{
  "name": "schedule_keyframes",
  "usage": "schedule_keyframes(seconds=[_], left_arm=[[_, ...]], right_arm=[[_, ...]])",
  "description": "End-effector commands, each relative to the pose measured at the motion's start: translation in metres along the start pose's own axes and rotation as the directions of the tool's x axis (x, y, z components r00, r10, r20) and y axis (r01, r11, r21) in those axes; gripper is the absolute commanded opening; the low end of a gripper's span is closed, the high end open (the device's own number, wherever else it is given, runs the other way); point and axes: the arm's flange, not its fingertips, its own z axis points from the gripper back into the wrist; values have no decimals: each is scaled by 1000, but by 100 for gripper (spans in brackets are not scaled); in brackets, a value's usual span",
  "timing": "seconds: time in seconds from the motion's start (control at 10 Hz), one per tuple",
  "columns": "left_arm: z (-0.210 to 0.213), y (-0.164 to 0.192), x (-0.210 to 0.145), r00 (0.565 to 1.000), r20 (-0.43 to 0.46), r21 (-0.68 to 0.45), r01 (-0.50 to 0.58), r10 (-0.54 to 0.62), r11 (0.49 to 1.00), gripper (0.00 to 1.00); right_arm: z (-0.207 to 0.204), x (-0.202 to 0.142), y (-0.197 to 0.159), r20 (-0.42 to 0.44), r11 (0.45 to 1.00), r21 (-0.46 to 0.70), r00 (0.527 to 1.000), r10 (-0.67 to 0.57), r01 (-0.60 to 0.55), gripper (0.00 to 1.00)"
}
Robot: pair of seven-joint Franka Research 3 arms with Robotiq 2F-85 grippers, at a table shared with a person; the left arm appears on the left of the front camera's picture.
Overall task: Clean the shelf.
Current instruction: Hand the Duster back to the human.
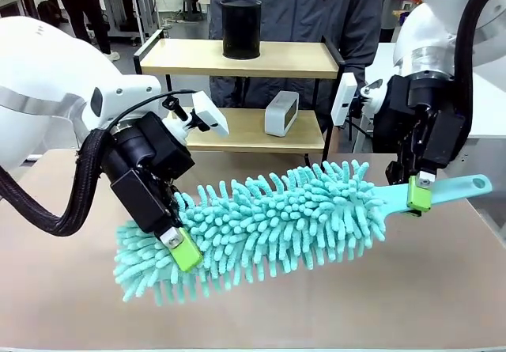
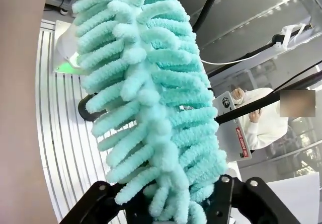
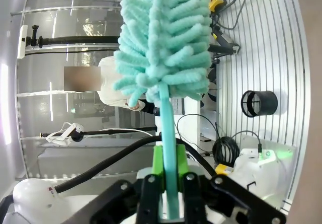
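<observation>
The duster (image 1: 269, 229) was fluffy teal chenille on a smooth plastic handle (image 1: 458, 187). The shelf (image 1: 237, 59) showed matt pale wood in thin black metal. A glossy black cylinder (image 1: 240, 28) sat on top.

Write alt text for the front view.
Two robot arms hold a turquoise microfiber duster above a table: the right gripper clamps its handle, the left gripper closes around its fluffy end. Behind stands a two-tier wooden shelf with a black cylinder above, a white device below.
</observation>
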Motion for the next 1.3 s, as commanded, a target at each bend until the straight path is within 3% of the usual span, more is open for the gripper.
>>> schedule_keyframes(seconds=[0.0,0.7,0.8,0.9,1.0,1.1,1.2], left_arm=[[-3,-3,3,1000,-24,11,-7,8,1000,0],[-3,-4,3,1000,-25,17,0,1,1000,0],[-4,-4,3,1000,-27,15,1,0,1000,0],[-4,-4,3,1000,-29,15,-1,2,1000,0],[-3,-4,2,1000,-27,17,-2,3,1000,0],[9,-10,-2,1000,4,29,10,-10,1000,0],[9,-10,-2,1000,4,29,10,-10,1000,0]], right_arm=[[3,-2,0,3,999,-2,999,38,-38,12],[6,-12,1,22,999,-8,999,36,-36,12],[7,-16,3,31,999,1,998,48,-48,27],[6,-19,3,32,998,-1,998,56,-56,70],[7,-24,6,44,998,-6,997,63,-63,84],[16,-53,15,104,996,-22,990,90,-89,100],[16,-53,15,104,996,-22,990,90,-89,100]])
